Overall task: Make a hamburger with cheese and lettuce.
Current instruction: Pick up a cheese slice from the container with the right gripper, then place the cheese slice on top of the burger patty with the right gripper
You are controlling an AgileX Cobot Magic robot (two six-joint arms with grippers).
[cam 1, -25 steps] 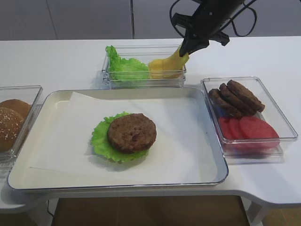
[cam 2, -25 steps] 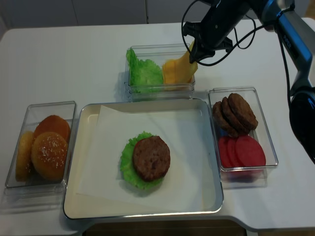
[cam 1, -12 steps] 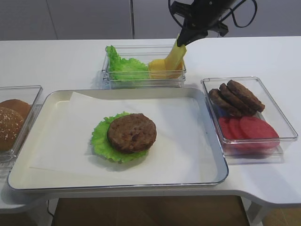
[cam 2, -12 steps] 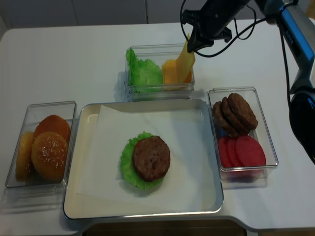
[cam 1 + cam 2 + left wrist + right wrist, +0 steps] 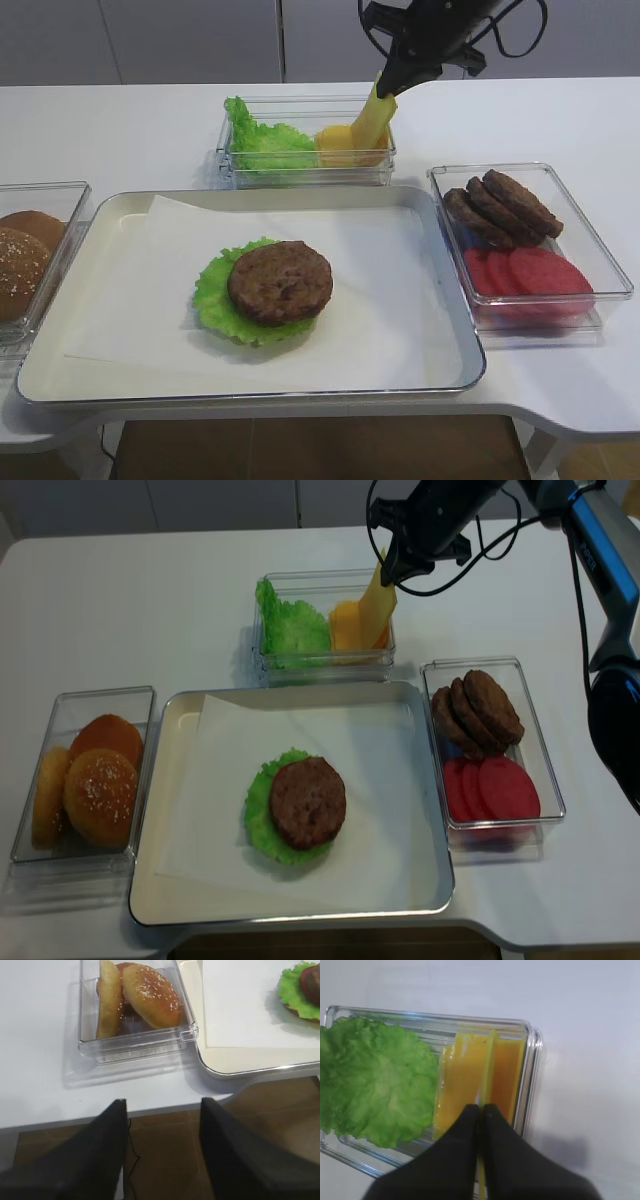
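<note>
While the right gripper (image 5: 385,88) hangs over the back bin (image 5: 240,172), its jaws are clamped on the top edge of the cheese (image 5: 372,116). Slice is thin, plain yellow, hanging near vertical; lower edge sits down at the cheese pile (image 5: 345,145), can't tell if it's touching. In the wrist view it shows edge-on, running between the pads over the pile, close to the bin's right wall. Spare lettuce (image 5: 265,143) fills the bin's left half.

Hamburger (image 5: 270,289) sits mid-tray (image 5: 455,335) on white paper (image 5: 380,270): one brown grilled patty on the lettuce (image 5: 212,295), green frill showing mostly left and front. Bare paper on all sides of it, more to the right. Patty/tomato bin (image 5: 610,265) flanks the tray right, bun bin (image 5: 135,1045) left.

Left gripper (image 5: 162,1110) is off the table's front-left edge, near the bun bin, jaws spread with nothing between.
</note>
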